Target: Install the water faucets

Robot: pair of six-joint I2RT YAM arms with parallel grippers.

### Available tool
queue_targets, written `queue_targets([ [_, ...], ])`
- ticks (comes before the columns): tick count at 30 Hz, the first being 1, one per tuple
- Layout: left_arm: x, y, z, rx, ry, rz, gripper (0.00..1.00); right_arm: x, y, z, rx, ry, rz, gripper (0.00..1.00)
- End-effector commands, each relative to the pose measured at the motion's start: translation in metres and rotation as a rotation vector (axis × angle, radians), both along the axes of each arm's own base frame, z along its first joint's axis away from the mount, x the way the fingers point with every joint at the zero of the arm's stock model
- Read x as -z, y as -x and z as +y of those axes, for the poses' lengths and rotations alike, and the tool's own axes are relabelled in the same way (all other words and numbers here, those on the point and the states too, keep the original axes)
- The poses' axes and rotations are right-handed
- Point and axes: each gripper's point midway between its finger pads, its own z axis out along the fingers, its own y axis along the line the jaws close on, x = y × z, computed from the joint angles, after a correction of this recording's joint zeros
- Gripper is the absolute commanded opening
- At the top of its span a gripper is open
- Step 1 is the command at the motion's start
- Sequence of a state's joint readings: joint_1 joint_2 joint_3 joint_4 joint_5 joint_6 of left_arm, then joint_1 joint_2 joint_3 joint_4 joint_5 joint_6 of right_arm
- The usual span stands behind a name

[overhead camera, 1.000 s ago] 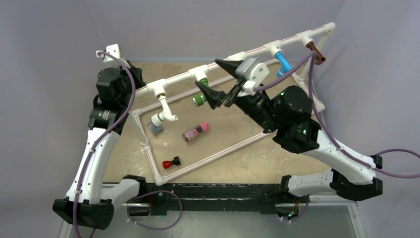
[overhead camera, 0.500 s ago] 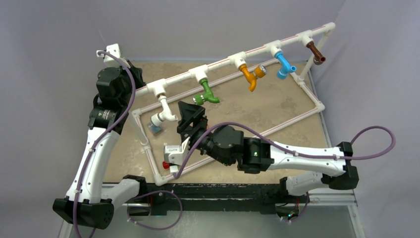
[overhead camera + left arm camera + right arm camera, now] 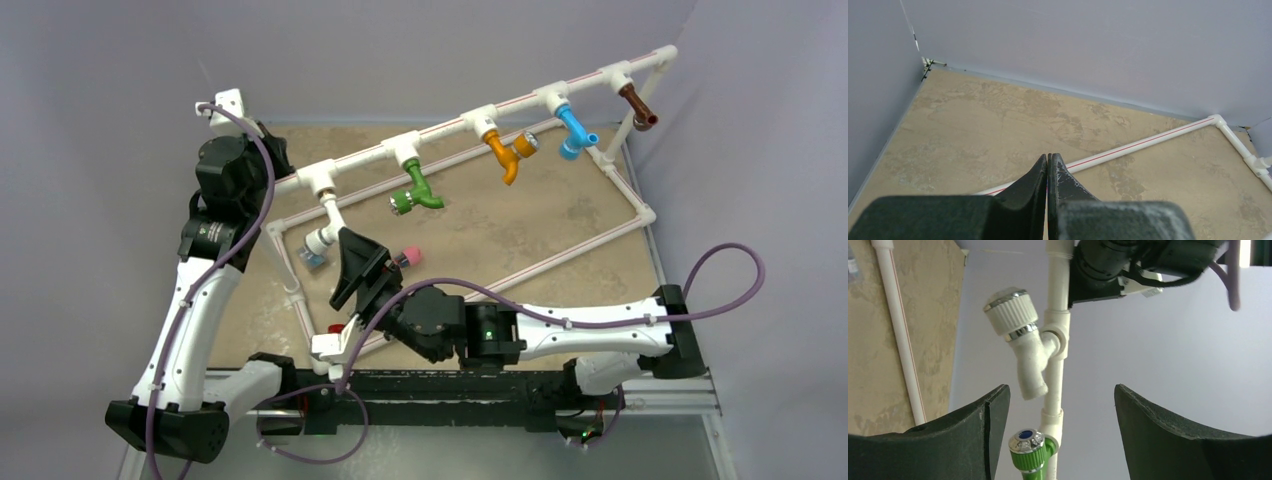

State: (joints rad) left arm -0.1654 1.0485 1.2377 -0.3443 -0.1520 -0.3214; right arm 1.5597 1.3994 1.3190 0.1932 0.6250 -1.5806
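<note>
Since a second ago the right arm has swung from the far rail to the near left, and the orange tap (image 3: 503, 152) now hangs on the pipe frame (image 3: 441, 131).
The right gripper (image 3: 365, 268), jaws apart and empty, faces the white tap (image 3: 1027, 351) on the leftmost fitting. The tap lies just ahead, toward the gripper's left finger, knob to the left and spout to the right. The left gripper (image 3: 1048, 172), pressed together, points to the far corner, so the right arm is nearer.

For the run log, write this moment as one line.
left gripper shut, empty | right gripper open, empty, aimed at white plastic round-knob faucet
</note>
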Motion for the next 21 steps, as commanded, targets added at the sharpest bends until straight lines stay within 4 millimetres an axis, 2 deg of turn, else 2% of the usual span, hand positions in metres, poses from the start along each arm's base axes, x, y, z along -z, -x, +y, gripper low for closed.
queue_targets([
  [1,0.092,0.030,-0.019,0.125,-0.099,0.327,0.00,-0.008,-0.001,0.005,0.026,0.024,-0.072,0.77],
  [5,0.092,0.030,-0.019,0.125,-0.098,0.329,0.00,0.003,-0.001,0.015,0.028,0.040,-0.084,0.78],
  [10,0.092,0.031,-0.018,0.123,-0.099,0.325,0.00,-0.004,-0.001,0.029,0.008,-0.007,-0.125,0.77],
  [21,0.094,0.030,-0.019,0.125,-0.097,0.329,0.00,-0.001,-0.022,0.044,0.063,-0.027,-0.159,0.73],
])
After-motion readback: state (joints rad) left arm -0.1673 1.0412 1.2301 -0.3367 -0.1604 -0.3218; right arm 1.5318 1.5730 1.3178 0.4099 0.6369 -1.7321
